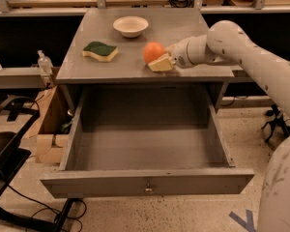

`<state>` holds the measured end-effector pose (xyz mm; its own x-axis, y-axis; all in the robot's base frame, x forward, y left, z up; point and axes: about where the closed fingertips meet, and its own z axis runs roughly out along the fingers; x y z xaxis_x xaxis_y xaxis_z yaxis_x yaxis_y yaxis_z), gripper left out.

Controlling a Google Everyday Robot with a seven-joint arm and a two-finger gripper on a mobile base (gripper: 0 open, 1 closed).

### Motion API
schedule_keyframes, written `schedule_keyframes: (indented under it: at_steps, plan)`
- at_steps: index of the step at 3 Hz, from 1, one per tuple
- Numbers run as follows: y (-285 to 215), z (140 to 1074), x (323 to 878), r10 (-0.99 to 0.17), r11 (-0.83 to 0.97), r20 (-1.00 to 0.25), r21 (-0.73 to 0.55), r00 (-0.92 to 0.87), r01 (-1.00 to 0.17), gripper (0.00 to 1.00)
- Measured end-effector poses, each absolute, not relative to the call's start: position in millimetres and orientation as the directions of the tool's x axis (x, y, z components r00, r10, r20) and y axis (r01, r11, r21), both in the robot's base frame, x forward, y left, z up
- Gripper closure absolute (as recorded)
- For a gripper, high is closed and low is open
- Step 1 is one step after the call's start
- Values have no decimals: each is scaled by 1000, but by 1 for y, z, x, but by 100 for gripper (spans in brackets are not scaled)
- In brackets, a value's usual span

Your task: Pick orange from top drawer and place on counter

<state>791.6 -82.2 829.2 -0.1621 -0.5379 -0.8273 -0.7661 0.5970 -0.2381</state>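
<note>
The orange (152, 51) rests on the grey counter (135, 64), near its front edge and right of centre. My gripper (161, 57) reaches in from the right and is opening at the orange's right side. One yellowish finger (160, 64) lies in front of the fruit, the other is mostly hidden behind it. The top drawer (145, 183) is pulled fully open below, and its inside shows nothing in it.
A green and yellow sponge (100, 50) lies on the counter's left side. A white bowl (130, 26) stands at the back. A cardboard box (48, 129) and black cables (19, 202) are on the floor to the left. Light wooden benches run behind.
</note>
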Motion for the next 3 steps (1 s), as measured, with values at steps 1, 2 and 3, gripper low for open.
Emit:
schedule_keyframes:
  at_steps: [1,2,3]
  plan:
    - [-82,829,792,-538,597,-827,-238,-162,-766,14]
    - [-82,829,792,-538,597,-827,-238,-162,-766,0]
    - [-82,829,792,-538,597,-827,-238,-162,-766,0]
